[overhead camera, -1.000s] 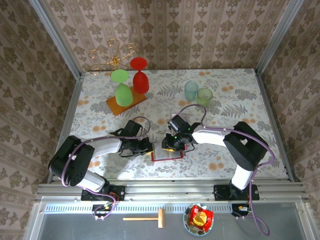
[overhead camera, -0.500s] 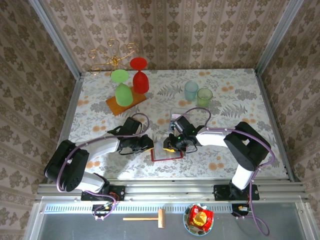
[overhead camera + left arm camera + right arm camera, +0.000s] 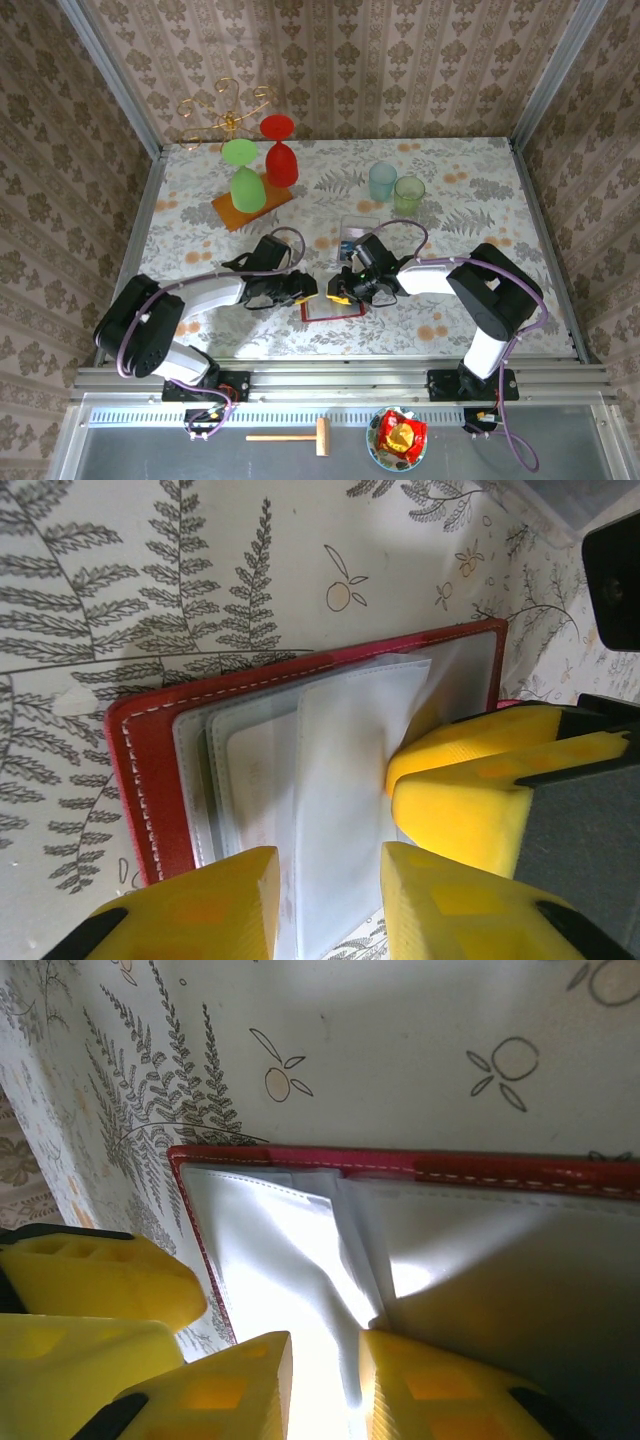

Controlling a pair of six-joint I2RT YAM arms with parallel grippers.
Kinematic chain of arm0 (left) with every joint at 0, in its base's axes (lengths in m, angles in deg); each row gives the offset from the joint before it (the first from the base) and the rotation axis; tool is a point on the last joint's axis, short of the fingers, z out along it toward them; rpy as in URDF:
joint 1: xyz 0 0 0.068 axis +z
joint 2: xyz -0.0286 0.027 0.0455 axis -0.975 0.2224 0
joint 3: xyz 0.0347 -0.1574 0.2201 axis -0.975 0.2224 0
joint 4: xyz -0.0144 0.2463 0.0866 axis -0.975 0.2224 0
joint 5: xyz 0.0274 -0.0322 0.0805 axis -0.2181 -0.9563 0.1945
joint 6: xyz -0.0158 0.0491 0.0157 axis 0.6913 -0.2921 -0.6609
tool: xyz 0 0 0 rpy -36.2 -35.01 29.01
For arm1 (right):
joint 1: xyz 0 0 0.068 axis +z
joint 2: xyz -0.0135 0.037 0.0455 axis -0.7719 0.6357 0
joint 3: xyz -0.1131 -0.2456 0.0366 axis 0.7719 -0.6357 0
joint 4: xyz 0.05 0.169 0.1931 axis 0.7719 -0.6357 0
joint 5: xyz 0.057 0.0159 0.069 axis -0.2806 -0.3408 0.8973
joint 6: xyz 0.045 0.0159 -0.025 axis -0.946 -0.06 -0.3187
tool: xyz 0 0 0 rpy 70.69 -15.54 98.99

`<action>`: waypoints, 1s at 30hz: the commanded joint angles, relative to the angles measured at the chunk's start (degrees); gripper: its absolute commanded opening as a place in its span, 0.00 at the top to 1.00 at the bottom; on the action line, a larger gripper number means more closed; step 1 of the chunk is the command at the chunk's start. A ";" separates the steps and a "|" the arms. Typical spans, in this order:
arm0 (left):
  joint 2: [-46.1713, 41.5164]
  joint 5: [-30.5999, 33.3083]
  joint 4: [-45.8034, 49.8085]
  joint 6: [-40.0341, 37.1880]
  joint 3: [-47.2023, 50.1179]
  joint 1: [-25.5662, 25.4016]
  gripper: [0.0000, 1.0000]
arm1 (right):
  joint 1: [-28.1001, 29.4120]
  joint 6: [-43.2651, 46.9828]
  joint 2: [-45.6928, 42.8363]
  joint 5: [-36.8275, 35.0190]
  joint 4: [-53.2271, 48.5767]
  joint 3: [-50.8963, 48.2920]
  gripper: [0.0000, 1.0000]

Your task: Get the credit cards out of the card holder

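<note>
card holder [image 3: 328, 305] open flat on floral table [image 3: 480, 190], near edge, between both arms | left gripper [image 3: 325, 880] part open above the holder | right gripper [image 3: 325, 1375] part open at a clear inner pocket sleeve, opposite side | cards: can't tell

Overhead view evenly lit and sharp, shadows soft; right wrist view shows strong glare on the clear pockets [image 3: 300, 1260]; nearest yellow fingers [image 3: 190, 905] slightly out of focus.
</note>
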 commanded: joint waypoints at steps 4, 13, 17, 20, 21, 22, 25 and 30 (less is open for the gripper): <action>2.36 -0.88 -1.77 1.21 -1.58 -0.78 0.67 | -0.51 -1.05 0.71 0.55 1.20 -1.65 0.75; 3.47 -1.37 -2.92 1.83 -2.16 -1.35 0.75 | -0.51 -1.74 0.58 0.86 2.41 -2.27 0.75; 3.07 -1.70 -3.06 2.00 -2.60 -1.34 0.78 | -0.51 -1.97 -0.15 0.86 2.56 -2.19 0.75; 2.78 -2.14 -3.16 2.22 -3.00 -1.46 0.77 | -0.60 -1.65 -1.60 0.46 1.31 -1.66 0.73; 2.84 -2.32 -3.16 2.22 -3.22 -1.48 0.76 | -0.75 -1.13 -2.42 0.25 -0.01 -1.25 0.72; 2.75 -2.48 -3.15 2.25 -3.43 -1.50 0.75 | -1.01 -0.31 -3.40 -0.21 -1.63 -0.78 0.72; 2.60 -2.80 -2.77 2.22 -4.30 -1.75 0.71 | -2.02 2.58 -6.24 -2.05 -7.53 0.69 0.71; 2.84 -2.82 -1.67 1.75 -6.13 -2.04 0.66 | -3.98 7.86 -10.50 -5.26 -17.63 2.86 0.69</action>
